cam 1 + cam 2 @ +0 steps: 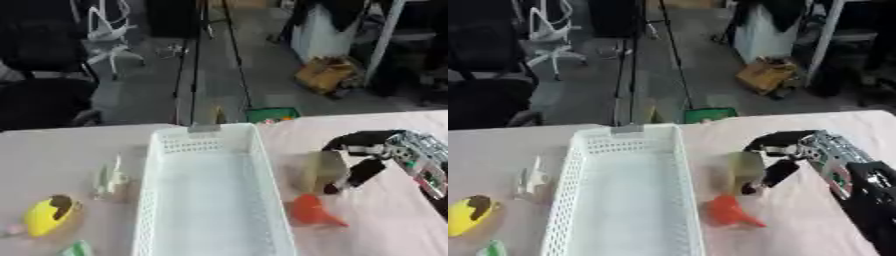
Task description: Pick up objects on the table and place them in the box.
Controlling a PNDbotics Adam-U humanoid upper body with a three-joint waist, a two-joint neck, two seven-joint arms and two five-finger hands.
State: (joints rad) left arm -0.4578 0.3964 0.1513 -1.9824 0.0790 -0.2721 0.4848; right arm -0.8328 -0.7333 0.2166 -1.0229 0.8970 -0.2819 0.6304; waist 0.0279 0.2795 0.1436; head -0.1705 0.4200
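Beside the perforated white box (214, 200), right hand (363, 155) fingers clasp a tan block (322, 169).

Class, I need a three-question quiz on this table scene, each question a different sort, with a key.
1. True or false: the white basket holds the orange funnel.
2. Which hand touches the tan block? A left B right
3. Fill in: the yellow object lies to the basket's ____.

Key: 1 false, the funnel is on the table beside the basket; 2 B, the right hand has its fingers at the block; 3 left.
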